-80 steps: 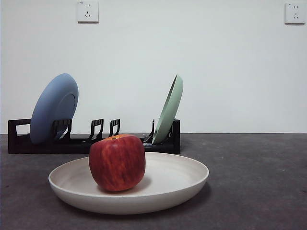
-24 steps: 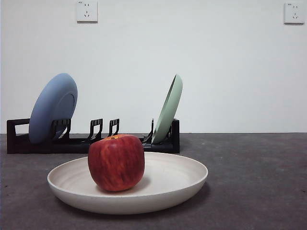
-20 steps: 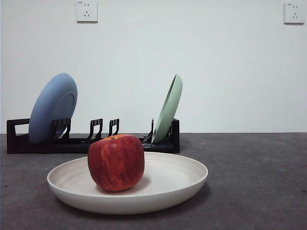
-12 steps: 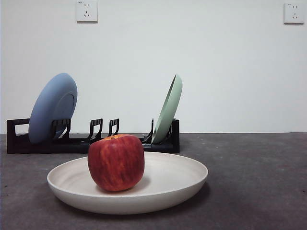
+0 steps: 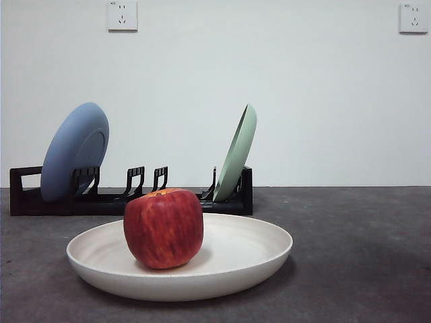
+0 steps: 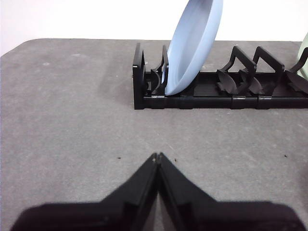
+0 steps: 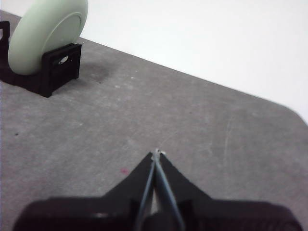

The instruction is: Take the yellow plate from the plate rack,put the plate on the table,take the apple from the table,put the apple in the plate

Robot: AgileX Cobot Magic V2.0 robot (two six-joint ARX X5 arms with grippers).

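Beyond the left gripper (image 6: 157, 156), the blue plate (image 6: 192, 45) loses its top to the picture's edge, and the plate rack (image 6: 221, 91) runs off the side. Past the right gripper (image 7: 156, 154), the pale green plate (image 7: 45, 31) stands at 1 rack end.

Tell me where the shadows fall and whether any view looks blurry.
Front view: sharp, soft light; the apple shades the plate, which shades the table. Left wrist view: crisp; faint shadow beside the rack. Right wrist view: soft overall, the right hand blurred.

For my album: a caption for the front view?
Red apple resting in the yellow plate, plate rack behind.
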